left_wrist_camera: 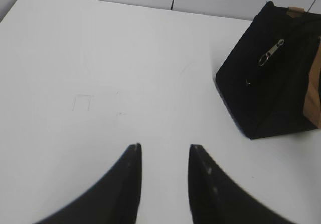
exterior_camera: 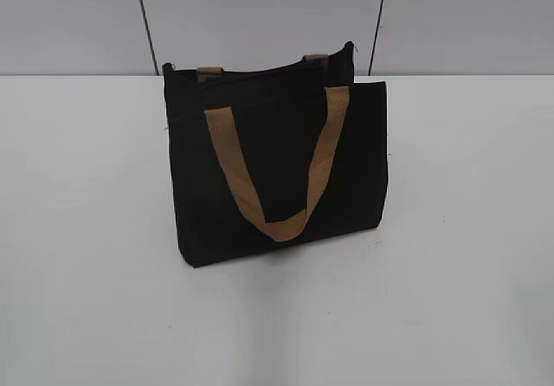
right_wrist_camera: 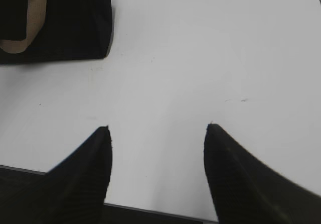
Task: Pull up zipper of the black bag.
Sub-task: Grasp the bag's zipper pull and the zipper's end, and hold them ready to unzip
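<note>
While upright, black bag [exterior_camera: 277, 174] contents hidden.

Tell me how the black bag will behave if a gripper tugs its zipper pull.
The black bag looks like soft fabric standing on a narrow base, so it would probably sag or tip unless braced. The zipper pull dangles loosely and is small metal, so it may swing or slip.
</note>
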Robot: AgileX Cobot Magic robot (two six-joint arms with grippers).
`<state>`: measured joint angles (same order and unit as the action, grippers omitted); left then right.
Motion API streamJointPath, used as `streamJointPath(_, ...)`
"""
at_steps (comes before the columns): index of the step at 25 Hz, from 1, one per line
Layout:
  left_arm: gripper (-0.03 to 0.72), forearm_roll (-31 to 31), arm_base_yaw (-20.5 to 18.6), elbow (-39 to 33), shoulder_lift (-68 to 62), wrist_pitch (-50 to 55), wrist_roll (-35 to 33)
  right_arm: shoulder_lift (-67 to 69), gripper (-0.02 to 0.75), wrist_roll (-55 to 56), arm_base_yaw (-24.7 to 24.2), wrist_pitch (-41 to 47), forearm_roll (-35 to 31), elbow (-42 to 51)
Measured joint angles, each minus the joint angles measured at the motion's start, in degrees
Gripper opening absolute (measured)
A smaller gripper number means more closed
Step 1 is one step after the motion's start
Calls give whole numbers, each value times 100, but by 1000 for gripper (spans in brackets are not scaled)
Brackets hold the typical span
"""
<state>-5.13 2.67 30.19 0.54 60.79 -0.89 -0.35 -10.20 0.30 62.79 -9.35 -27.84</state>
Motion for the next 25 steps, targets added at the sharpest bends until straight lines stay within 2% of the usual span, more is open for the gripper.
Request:
streamJointPath(11,255,0,0,0,0,0,0,0,452,0,0,0,0,0)
streamJointPath(18,414,5,0,0,0,0,0,0,452,0,0,0,0,0)
streamJointPath(20,428,5,0,0,0,0,-176,0,452,-70,0,0,0,0)
streamJointPath(25,433,52,0,11,-122,-53,-1177,434,452,-508,0,-32,0,-135)
